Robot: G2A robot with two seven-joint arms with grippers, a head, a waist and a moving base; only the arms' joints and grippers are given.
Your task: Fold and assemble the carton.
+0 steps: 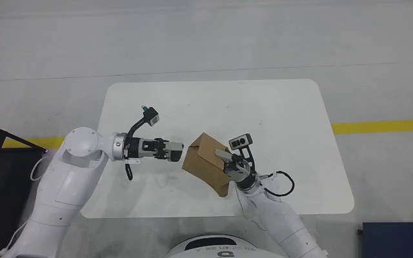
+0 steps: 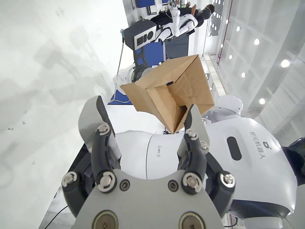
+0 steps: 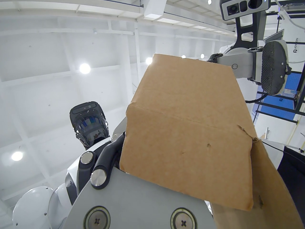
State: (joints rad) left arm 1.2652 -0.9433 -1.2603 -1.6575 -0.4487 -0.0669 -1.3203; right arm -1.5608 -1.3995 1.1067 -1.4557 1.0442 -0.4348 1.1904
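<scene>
The brown carton (image 1: 205, 161) is held up over the table's near middle, partly folded, its open end with inner flaps facing my left gripper (image 2: 147, 113). That gripper (image 1: 175, 151) is open just beside the carton (image 2: 171, 89); both fingertips stand free. My right gripper (image 1: 228, 164) is shut on the carton's opposite side. The carton's wall (image 3: 188, 129) hides its fingertips. One padded finger (image 3: 274, 67) of the left gripper shows beyond the carton's far edge.
The white table (image 1: 277, 109) has rounded corners and bare surface to the back and right of the arms. A yellow floor line (image 1: 374, 126) runs past the table's right side. A dark frame (image 1: 13, 145) stands at the left, off the table.
</scene>
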